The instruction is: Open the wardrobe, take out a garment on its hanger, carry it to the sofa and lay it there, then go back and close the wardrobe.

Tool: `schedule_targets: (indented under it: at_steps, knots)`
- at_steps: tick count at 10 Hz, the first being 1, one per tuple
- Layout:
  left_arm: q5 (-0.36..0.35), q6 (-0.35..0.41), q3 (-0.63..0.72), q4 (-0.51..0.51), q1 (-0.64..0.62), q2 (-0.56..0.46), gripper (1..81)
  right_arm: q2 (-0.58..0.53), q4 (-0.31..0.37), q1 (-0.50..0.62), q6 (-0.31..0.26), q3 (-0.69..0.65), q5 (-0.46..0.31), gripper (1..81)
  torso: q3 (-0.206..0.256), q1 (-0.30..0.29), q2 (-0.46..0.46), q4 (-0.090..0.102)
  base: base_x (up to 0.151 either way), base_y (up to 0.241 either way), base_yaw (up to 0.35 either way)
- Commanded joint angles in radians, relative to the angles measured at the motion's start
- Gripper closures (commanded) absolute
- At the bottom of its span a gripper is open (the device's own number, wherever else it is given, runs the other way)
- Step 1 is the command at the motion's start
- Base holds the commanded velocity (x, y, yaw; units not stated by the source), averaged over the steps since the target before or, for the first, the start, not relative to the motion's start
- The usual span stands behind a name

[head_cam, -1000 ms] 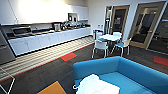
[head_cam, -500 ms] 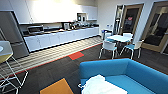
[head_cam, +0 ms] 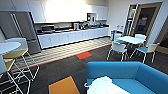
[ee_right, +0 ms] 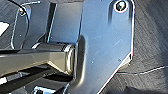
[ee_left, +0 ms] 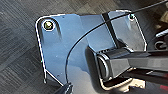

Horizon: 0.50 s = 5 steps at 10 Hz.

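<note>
Garment (head_cam: 106,86) lies crumpled on seat of sofa (head_cam: 140,75), near its left arm: laid down, delivery step looks done. Hanger hook (head_cam: 86,85) seems to poke from garment's left edge; rest hidden under fabric. Sofa cut off by frame edge. Grippers' state: cannot tell from wrist views.

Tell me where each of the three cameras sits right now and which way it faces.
Head view: high on the robot, facing forward and down over the blue sofa, with the white garment lying on its seat, toward the kitchen counter.
Left wrist view: on the left wrist, looking down past the robot's dark plate at grey carpet.
Right wrist view: on the right wrist, likewise over its plate onto carpet.
Both wrist views share the carpet.
</note>
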Motion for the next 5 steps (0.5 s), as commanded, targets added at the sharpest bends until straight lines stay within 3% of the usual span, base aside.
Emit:
schedule_targets:
  at_steps: [1, 5]
  knots:
    - [0.035, 0.001, -0.006, -0.002, -0.04, -0.013, 1.0, 0.0, -0.005, 0.026, -0.004, 0.0, -0.062, 1.0, 0.0, 0.0, 0.0, 0.0, 0.0, 0.0, 0.25]
    - [0.035, 0.002, -0.007, -0.002, -0.035, -0.018, 1.0, 0.002, -0.005, 0.022, -0.004, 0.014, -0.053, 1.0, 0.0, 0.0, 0.0, 0.0, 0.0, 0.0, 0.251]
